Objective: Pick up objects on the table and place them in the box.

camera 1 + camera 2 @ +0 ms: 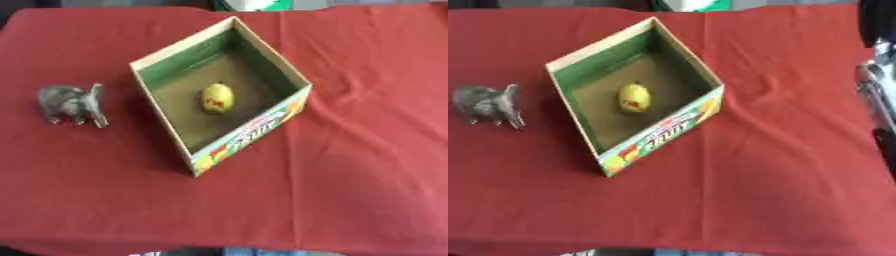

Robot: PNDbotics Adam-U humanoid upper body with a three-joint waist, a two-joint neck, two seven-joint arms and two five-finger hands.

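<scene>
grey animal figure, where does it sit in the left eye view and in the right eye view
Left eye view: the grey animal figure stands at mid-left on the red cloth, apart from the box's left side.
Right eye view: the same figure sits hard against the picture's left edge, about as far from the box.
Shared landmark: the open cardboard box with the yellow object lying inside.

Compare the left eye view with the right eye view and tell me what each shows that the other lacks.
Only the left eye view: nothing of note beyond slightly more cloth at its left.

Only the right eye view: part of the robot's right hand along the right edge.

Both: the open cardboard box on the red tablecloth, a yellow object inside it, and a grey animal figure on the cloth to the box's left.
</scene>
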